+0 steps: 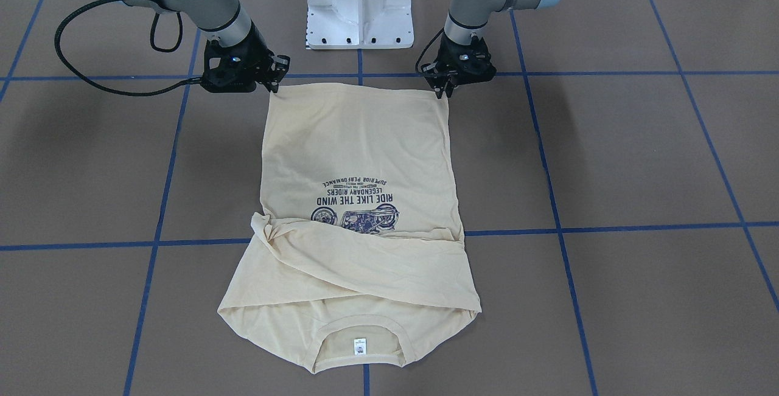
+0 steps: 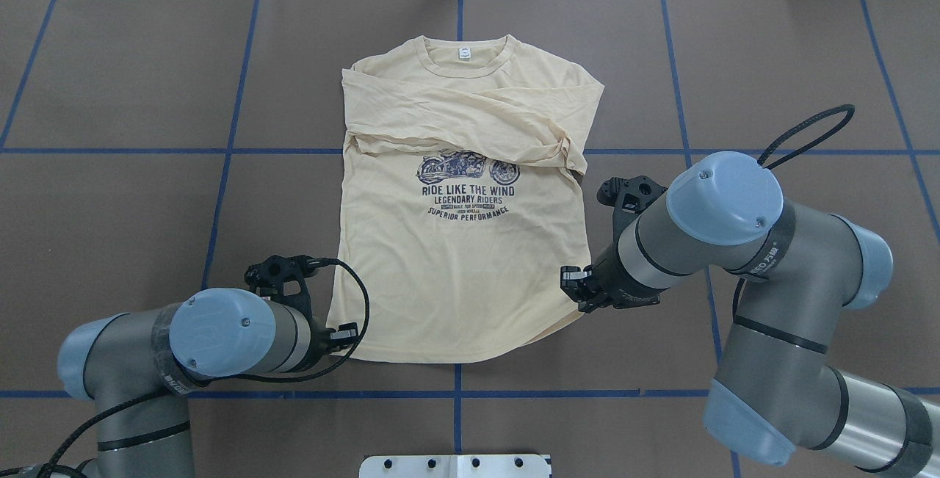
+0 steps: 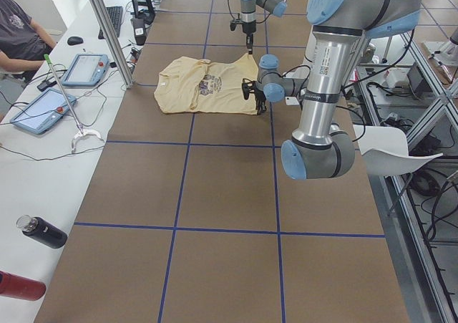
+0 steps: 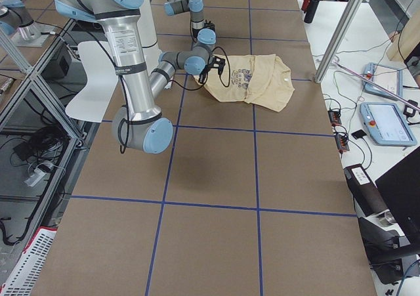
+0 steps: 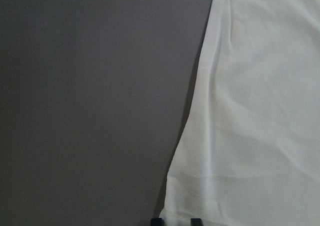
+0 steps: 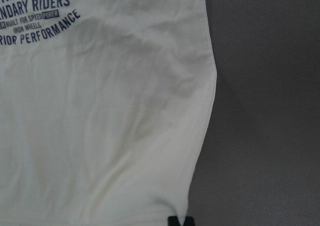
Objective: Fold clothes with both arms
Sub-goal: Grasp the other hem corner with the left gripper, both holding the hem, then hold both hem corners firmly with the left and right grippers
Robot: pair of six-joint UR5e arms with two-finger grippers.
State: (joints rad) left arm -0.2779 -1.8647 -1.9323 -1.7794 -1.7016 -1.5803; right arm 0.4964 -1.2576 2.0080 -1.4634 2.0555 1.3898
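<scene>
The black two-finger left claw [image 1: 446, 90] is being shown closing on one corner of the hem [image 1: 359, 87]. The black two-finger right claw [image 1: 275, 84] is being shown clenched on the other corner. In the right wrist view the fingertips are being seen close together at the cloth's edge.

The hem is being drawn nearly straight between the two claws, on the robot's side of the brown table [image 2: 110, 206] marked with blue tape. The pale cream-yellow long-sleeved T-shirt of thin fabric [image 2: 455, 272] is lying print-up at the table's middle. Its sleeves [image 2: 470, 114] are being crossed over the chest, and its collar [image 2: 463, 63] is being turned away from the robot.

The cloth is being judged light, limp and prone to sagging between the holds, so the hem corners are being judged the right places to grip. An even, matched lift is being called for. The bunched cuff [image 2: 569, 155] by the right-hand side edge is being judged likely to slip loose. Bare table is being shown all round the T-shirt, with wide room at the sides.
</scene>
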